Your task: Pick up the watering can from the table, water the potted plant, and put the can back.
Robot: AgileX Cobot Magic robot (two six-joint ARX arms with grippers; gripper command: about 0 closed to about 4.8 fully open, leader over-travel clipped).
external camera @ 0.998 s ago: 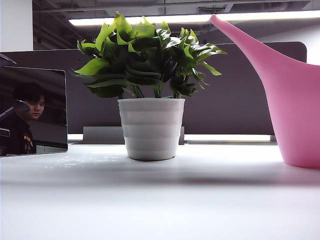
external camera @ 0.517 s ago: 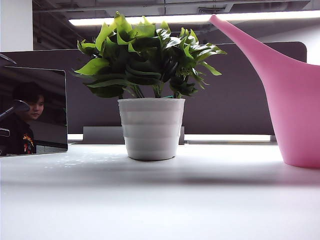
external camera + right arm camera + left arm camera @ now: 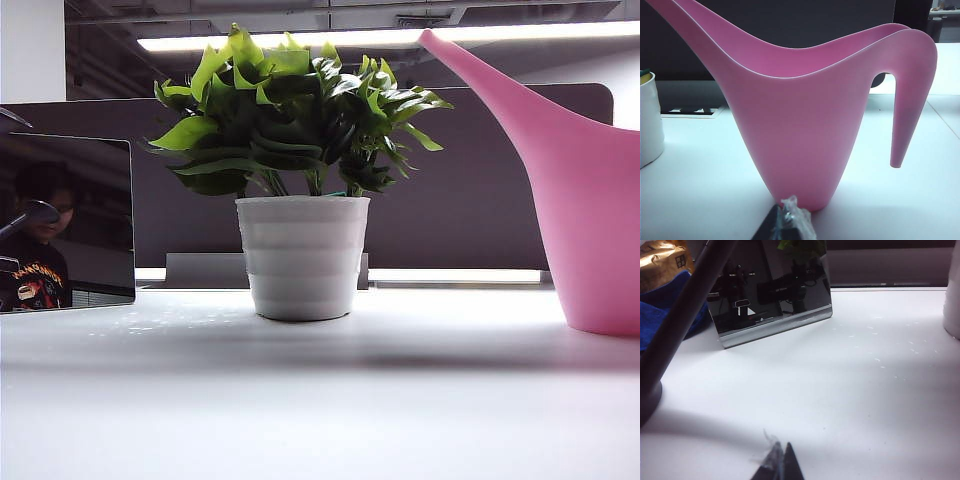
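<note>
Right hand (image 3: 785, 225): pressed together, empty, low over the tabletop (image 3: 700, 200) just before the watering can (image 3: 805, 125).
Left hand (image 3: 779, 465): tips together, holding nothing.
Watering can: upright, beside the potted plant (image 3: 300, 170).
Cut off: both hands, only tips visible; absent from the exterior view.

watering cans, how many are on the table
1. The pink can stands on the table, right of the plant, just ahead of the shut right gripper. None shows near the left gripper.
</note>
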